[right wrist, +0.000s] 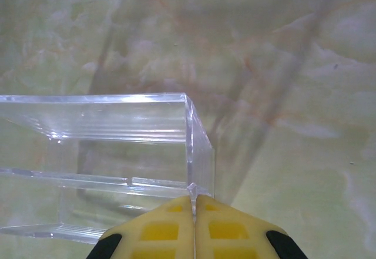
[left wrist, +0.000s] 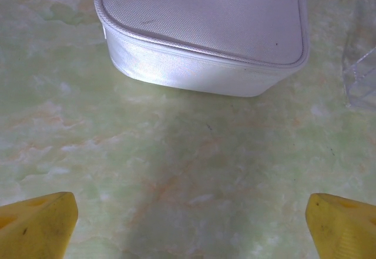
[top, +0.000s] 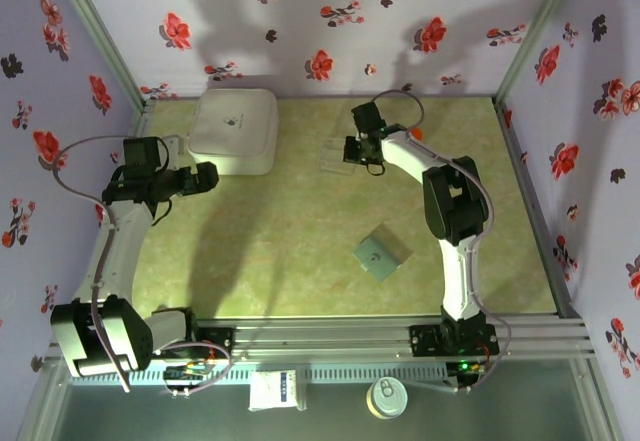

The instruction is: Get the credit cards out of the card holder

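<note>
The card holder (top: 381, 253) lies flat on the counter (top: 280, 261), mid-right, stud up, well apart from both arms; it looks folded shut, so the cards are prob. inside & the task looks unstarted. R pincer (right wrist: 194, 209) is clenched, tips at the corner of the clear plastic piece (right wrist: 117, 133); can't tell if it nips a thin wall. L pincer (left wrist: 191, 229) is released, jaws wide, over bare counter near the white box (left wrist: 205, 30); prob. free to steady the holder.
</note>
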Controlling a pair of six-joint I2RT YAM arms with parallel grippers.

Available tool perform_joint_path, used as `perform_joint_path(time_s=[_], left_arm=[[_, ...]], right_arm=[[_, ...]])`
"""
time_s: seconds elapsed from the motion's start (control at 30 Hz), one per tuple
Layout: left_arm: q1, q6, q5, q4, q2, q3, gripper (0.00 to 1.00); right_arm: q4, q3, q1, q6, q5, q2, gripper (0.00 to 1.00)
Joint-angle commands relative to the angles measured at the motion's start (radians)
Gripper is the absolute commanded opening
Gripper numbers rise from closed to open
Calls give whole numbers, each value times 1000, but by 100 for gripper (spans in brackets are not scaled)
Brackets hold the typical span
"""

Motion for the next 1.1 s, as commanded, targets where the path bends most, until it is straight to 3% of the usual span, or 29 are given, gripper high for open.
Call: perform_joint_path(time_s=[0.0, 0.67, 1.07], left_arm=[[8, 10, 18, 10, -5, -11, 100], [13, 9, 19, 8, 3, -8, 100], [13, -2, 39, 16, 5, -10, 100]], right_arm=[[-47, 45, 12, -30, 32, 13, 8], [-112, 85, 19, -49, 65, -4, 17], [-155, -73, 41, -41, 72, -189, 23]])
